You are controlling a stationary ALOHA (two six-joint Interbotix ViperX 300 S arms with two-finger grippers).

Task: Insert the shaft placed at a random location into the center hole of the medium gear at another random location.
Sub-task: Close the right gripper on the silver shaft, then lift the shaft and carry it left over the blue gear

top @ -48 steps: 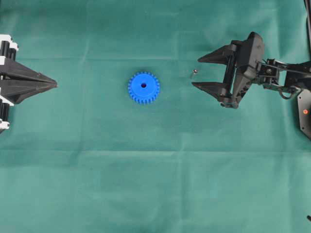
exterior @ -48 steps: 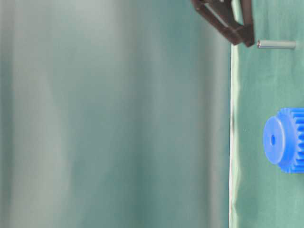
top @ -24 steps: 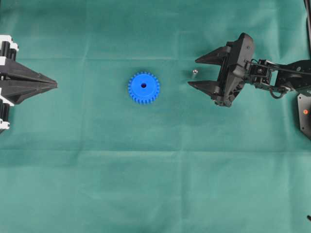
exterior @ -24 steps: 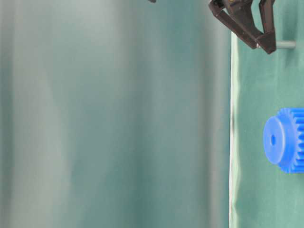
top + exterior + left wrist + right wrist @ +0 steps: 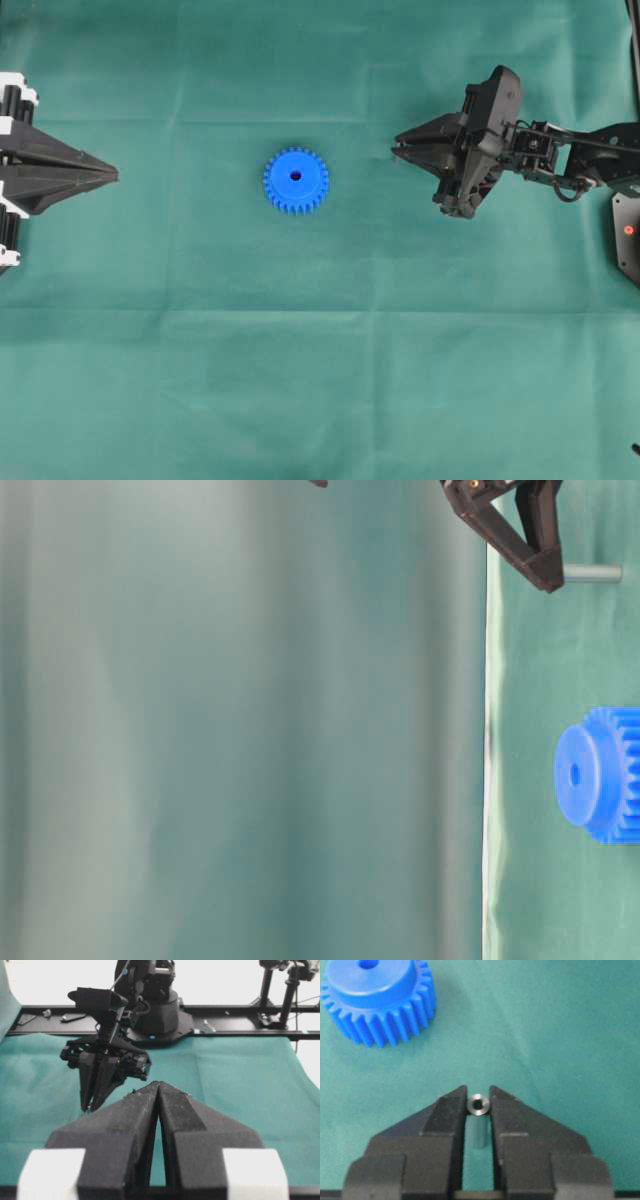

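The medium gear lies flat on the green cloth, its dark center hole facing up. The shaft stands upright between the tips of my right gripper, and both jaws press against its sides. Seen from table level, the shaft still rests on the cloth with the right gripper at its upper end. From overhead the right gripper is to the right of the gear and covers the shaft. My left gripper stays shut and empty at the far left.
In the left wrist view, a black frame rail and the right arm's base stand behind the cloth. The right arm's links reach in from the right edge. A fold crosses the cloth.
The right gripper's jaws, open on either side of the shaft a second ago, have closed onto it after edging slightly left. The left arm and the gear have not moved.
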